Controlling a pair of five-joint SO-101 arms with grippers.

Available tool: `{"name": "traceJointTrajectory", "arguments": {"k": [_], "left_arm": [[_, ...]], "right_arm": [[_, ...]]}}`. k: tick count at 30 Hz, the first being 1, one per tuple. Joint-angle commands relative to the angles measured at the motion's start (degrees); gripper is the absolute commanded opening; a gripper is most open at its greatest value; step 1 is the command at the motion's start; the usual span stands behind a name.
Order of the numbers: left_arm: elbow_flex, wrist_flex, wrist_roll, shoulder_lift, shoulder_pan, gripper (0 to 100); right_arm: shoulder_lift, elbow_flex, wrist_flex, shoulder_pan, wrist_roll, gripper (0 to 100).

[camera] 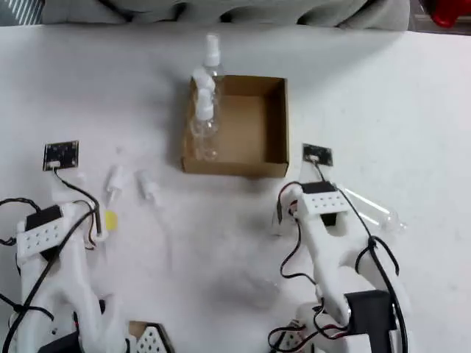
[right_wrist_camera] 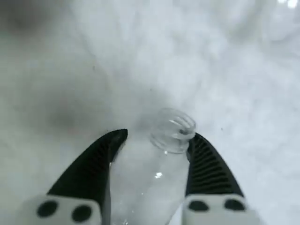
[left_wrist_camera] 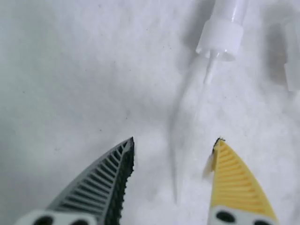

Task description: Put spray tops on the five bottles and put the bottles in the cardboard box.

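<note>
The cardboard box [camera: 254, 158] stands open at the middle back. Three clear bottles [camera: 204, 125] with white spray tops stand in a row along its left wall; whether they are inside or beside it I cannot tell. My right gripper [camera: 283, 213] [right_wrist_camera: 158, 136] is shut on a clear bottle [right_wrist_camera: 161, 178] whose open neck [right_wrist_camera: 172, 127] has no top. Another bare bottle [camera: 372, 208] lies on the table to the right of that arm. My left gripper [camera: 103, 224] [left_wrist_camera: 176, 140] is open just short of a white spray top [left_wrist_camera: 220, 35] [camera: 114, 180]. A second spray top [camera: 148, 185] [left_wrist_camera: 291, 61] lies beside it.
The table [camera: 383, 95] is white all over. A small black board [camera: 60, 154] sits at the left and another black board [camera: 317, 155] by the box's right front corner, with cables running from them to the arms. Open room lies between the two arms.
</note>
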Motion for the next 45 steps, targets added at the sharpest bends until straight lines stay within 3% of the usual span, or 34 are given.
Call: {"name": "traceJointTrajectory", "arguments": {"k": [1, 5, 12, 18, 22, 30, 35, 45], "left_arm": [[-0.09, -1.05, -0.62, -2.15, 0.66, 26], [-0.09, -0.97, -0.62, -2.15, 0.57, 26], [-0.09, -0.88, -0.62, -2.15, 0.57, 26], [-0.09, -0.88, -0.62, -2.15, 0.57, 26], [-0.09, -0.88, -0.62, -2.15, 0.57, 26], [-0.09, -0.79, -0.62, -2.15, 0.48, 26], [-0.09, -0.79, -0.62, -2.15, 0.48, 26], [-0.09, -0.79, -0.62, -2.15, 0.31, 26]], "right_arm": [[0.22, -2.73, -0.22, 0.04, 3.25, 3.0], [0.04, -2.90, -0.40, 2.42, 12.04, 3.0], [0.48, -8.35, -0.40, 11.91, 37.36, 3.0], [0.66, -10.55, -0.31, 14.64, 48.26, 3.6], [0.75, -10.55, -0.31, 12.97, 48.62, 4.3], [0.75, -6.15, -4.26, 9.63, 48.44, 24.2], [0.48, -5.27, -7.34, 8.31, 42.46, 25.1], [0.13, -9.05, -4.00, 6.11, 39.91, 25.1]]}}
